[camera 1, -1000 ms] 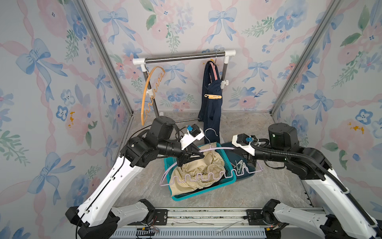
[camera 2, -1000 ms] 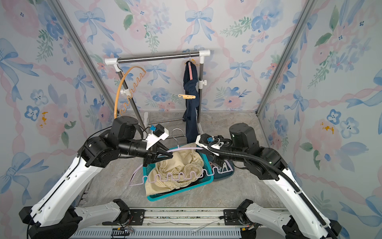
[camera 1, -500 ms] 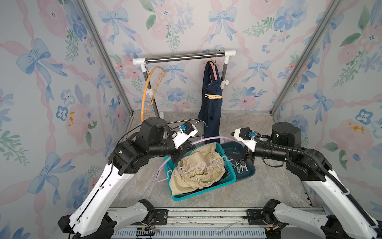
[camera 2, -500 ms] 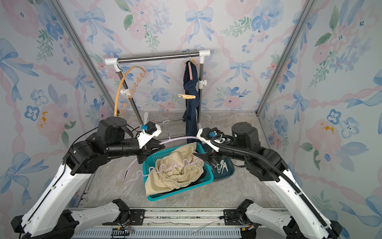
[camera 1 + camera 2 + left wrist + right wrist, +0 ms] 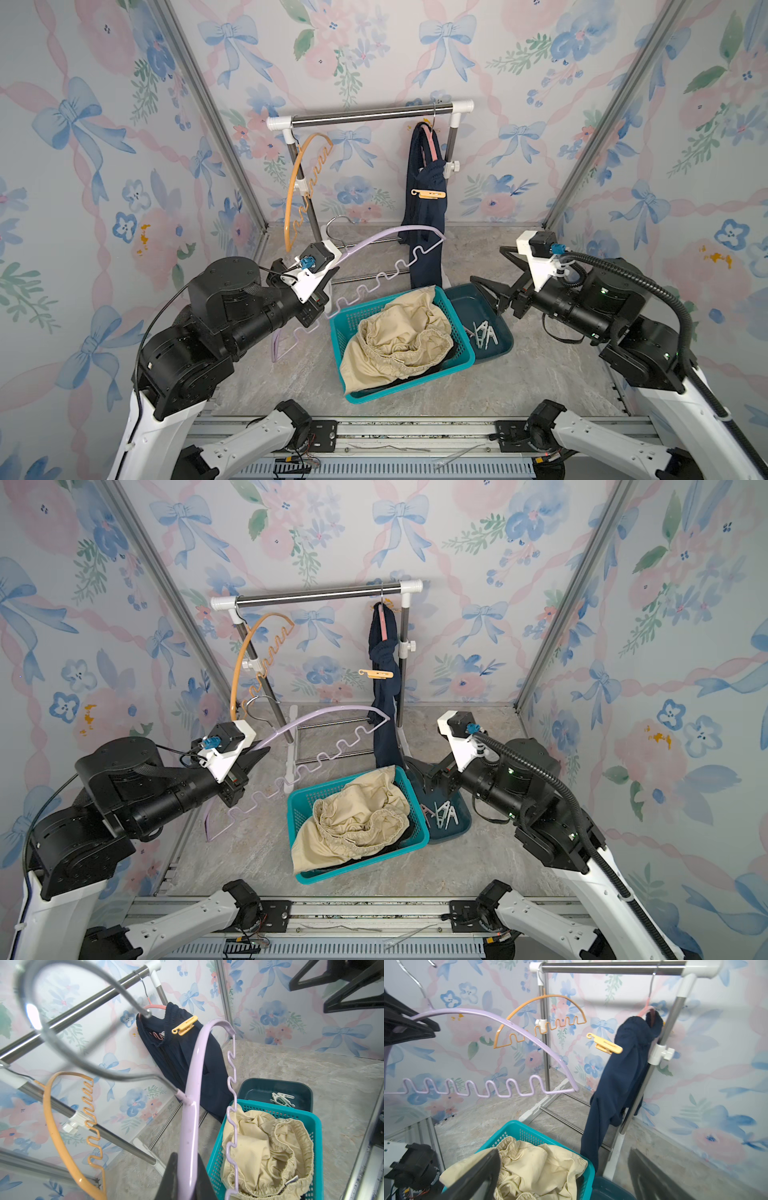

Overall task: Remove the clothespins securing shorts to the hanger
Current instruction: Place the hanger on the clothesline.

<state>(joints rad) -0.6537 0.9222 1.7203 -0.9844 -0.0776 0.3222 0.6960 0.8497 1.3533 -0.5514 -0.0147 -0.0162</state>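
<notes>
Navy trousers [image 5: 424, 224] hang from a pink hanger at the right end of the rack, with one light orange clothespin [image 5: 428, 194] [image 5: 605, 1044] [image 5: 185, 1025] clipped on them. My left gripper [image 5: 328, 286] [image 5: 188, 1176] is shut on a bare lilac hanger [image 5: 191, 1084] [image 5: 500, 1020], held in the air left of the basket. My right gripper [image 5: 488, 264] [image 5: 563, 1151] stands open and empty, above the tray's far right side. Cream shorts [image 5: 399, 332] lie crumpled in the teal basket [image 5: 415, 388], and a sliver of black cloth shows under them.
Several loose white and mint clothespins [image 5: 484, 332] lie in a dark teal tray [image 5: 500, 347] just right of the basket. An empty orange hanger [image 5: 291, 195] hangs on the rack's left post. The rack bar [image 5: 365, 116] spans the back; floral walls close in on both sides.
The left gripper lifted the lilac hanger up and left off the basket, leaving the cream shorts in it. The right gripper opened and drew back right from the tray.
</notes>
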